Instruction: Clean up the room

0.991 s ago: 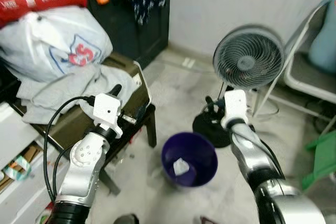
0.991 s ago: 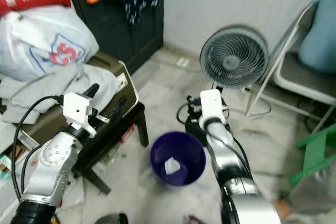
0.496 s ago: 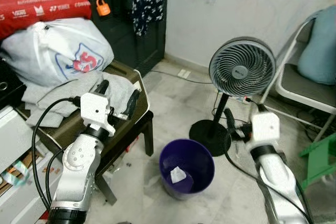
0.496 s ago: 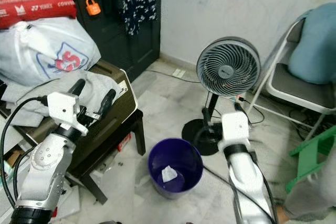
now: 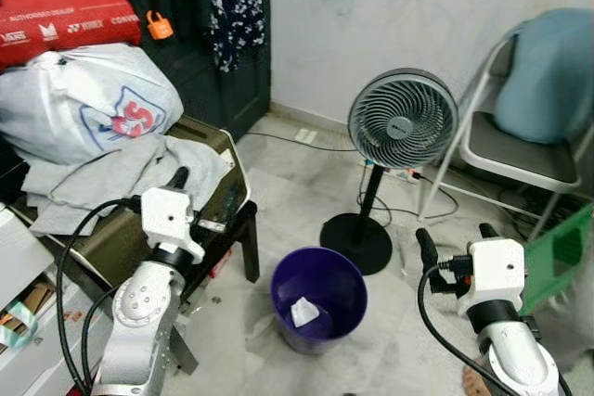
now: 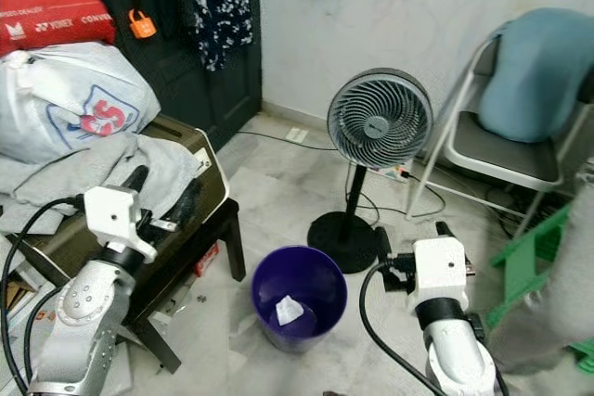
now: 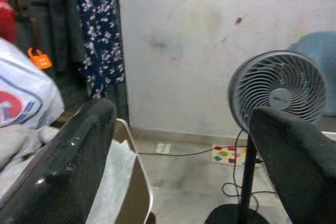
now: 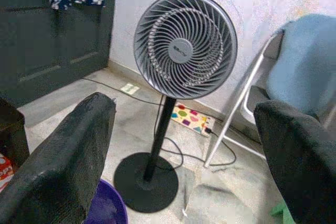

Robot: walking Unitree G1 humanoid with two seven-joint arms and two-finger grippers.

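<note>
Purple bin (image 5: 318, 299) on the floor (image 5: 278, 192) between both arms, crumpled paper (image 5: 302, 311) inside, left pincer (image 5: 204, 194) open and empty by the dark table (image 5: 243, 220), right pincer (image 5: 452, 246) open and empty near the fan (image 5: 402, 121), folding chair (image 5: 520, 150) far right.

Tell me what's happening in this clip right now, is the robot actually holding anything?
No. Both the left gripper and the right gripper are open, raised in front of the robot, and hold nothing. A purple bin stands on the floor between the arms with a scrap of white paper inside it. Behind it stands a pedestal fan. To the robot's left, grey clothing and a white plastic bag are piled on a low dark table.
</note>
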